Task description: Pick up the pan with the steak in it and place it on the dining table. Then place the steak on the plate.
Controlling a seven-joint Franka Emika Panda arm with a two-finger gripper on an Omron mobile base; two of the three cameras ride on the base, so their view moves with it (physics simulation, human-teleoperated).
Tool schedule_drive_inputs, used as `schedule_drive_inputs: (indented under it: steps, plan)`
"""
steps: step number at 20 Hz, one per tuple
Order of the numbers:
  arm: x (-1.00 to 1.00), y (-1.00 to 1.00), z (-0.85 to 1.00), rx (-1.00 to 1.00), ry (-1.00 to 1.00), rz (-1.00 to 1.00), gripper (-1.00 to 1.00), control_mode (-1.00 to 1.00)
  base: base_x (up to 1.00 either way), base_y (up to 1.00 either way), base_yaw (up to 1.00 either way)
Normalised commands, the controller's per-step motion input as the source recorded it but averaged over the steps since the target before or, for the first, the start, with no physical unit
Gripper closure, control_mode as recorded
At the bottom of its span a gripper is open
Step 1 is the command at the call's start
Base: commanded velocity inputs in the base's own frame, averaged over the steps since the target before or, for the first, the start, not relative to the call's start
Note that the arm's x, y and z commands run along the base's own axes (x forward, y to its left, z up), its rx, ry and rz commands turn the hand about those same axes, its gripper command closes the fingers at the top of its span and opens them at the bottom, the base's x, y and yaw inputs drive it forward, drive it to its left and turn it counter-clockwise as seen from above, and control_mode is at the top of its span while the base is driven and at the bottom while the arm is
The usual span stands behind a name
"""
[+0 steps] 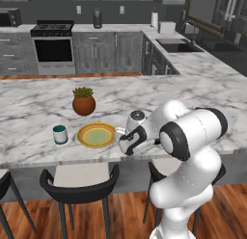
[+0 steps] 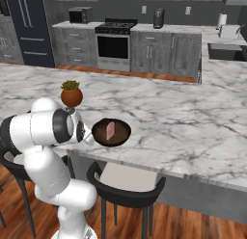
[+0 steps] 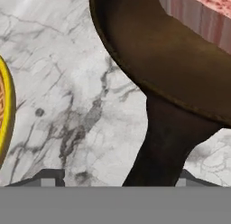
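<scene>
Now claw low, jaws wide, straddling pan handle.

Dark grey cabinets along the back wall, silver stove set among them. Wooden floor below, dark stools tucked in.

Bare dining table lies open right of the pan; plate and plant pot crowd its left.
</scene>
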Motion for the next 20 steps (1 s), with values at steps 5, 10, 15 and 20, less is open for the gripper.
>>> schedule_drive_inputs:
  steps: [5,10,15,20]
  plan:
    - [0.00,0.00,0.39,0.06,0.00,-0.06,-1.00,-1.00,0.00,0.00,0.00]
    - [0.07,0.00,0.11,0.02,0.00,-0.04,-1.00,-1.00,0.00,0.00,0.00]
    - [0.02,0.00,0.48,0.05,0.00,0.00,-1.00,-1.00,0.00,0.00,0.00]
    - [-0.21,0.00,0.90,0.03,0.01,-0.04,-1.00,-1.00,0.00,0.00,0.00]
